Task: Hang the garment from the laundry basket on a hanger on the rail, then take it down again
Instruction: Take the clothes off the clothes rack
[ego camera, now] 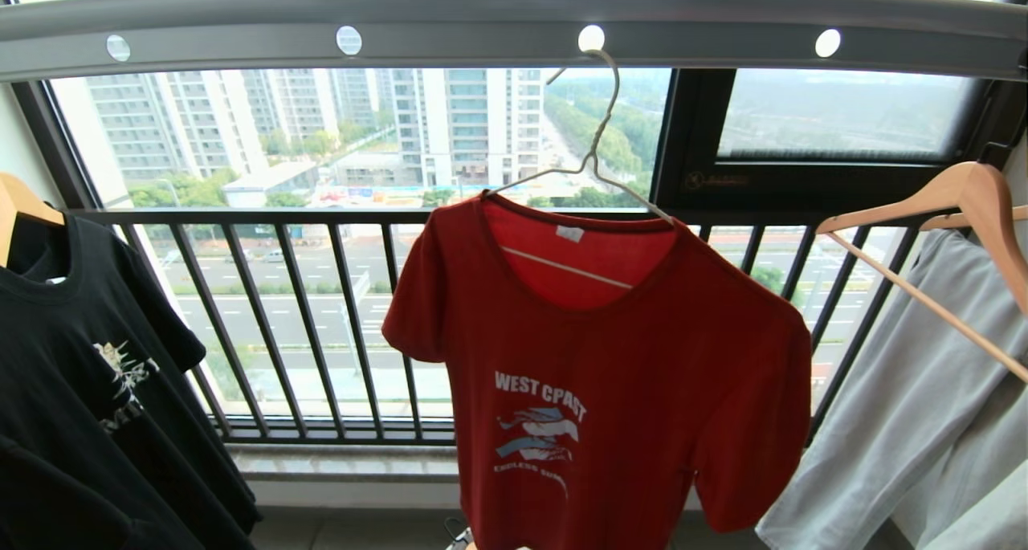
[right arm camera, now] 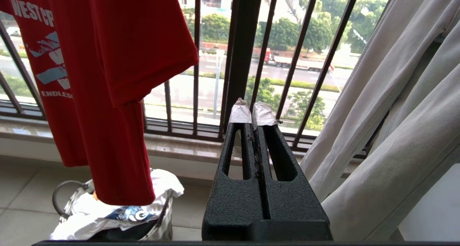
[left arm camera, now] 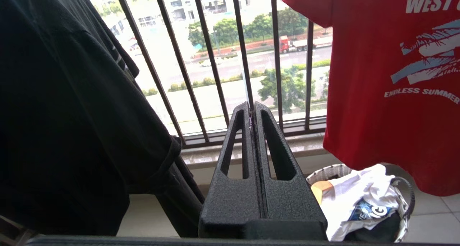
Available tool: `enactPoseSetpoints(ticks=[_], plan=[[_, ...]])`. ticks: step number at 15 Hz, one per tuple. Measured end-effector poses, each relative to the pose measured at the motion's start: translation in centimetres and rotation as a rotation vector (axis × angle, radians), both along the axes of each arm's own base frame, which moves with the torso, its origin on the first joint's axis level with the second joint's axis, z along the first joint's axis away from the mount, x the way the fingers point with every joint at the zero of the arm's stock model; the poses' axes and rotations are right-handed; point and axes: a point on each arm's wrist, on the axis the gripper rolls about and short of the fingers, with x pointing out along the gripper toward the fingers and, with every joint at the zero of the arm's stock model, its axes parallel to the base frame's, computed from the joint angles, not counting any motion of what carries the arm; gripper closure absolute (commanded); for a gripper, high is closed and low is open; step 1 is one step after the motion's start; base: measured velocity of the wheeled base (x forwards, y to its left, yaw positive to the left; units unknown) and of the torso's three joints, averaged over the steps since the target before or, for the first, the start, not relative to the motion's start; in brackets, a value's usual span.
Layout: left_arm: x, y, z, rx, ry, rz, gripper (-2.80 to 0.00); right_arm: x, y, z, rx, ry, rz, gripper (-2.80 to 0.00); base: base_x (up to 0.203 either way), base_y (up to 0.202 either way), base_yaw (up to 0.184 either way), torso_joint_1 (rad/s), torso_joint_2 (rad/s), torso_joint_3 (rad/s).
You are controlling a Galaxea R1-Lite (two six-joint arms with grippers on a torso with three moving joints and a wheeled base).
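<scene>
Garment (ego camera: 610, 357) hanging on rail (ego camera: 498, 20) by window, both grippers (left arm camera: 253, 107) (right arm camera: 251, 111) closed, empty

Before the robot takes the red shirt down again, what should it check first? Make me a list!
1. Red T-shirt sits on the wire hanger: ok.
2. Hanger's hook goes into a hole in the rail: ok, though the hanger hangs tilted.
3. Left pincer is empty and ready: ok, shut on nothing, so it must open first.
4. Right pincer is empty too: ok, also shut.
5. Room beside the shirt: ok, the black T-shirt and the grey garment hang apart from it.
6. Laundry basket has space for the shirt: cannot tell, a white shirt already fills its top.
</scene>
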Motion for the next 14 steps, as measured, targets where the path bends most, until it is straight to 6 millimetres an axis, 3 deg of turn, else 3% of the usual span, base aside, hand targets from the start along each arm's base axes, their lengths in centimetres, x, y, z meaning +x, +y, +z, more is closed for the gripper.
enactPoseSetpoints(ticks=[14], plan=[[-0.03,-0.04,-0.61,-0.114,0.067,-0.02,0.0,0.01,-0.01,-0.04,0.009,0.002,-0.003,0.0,0.0,0.0,0.0,0.0,0.0,0.0]])
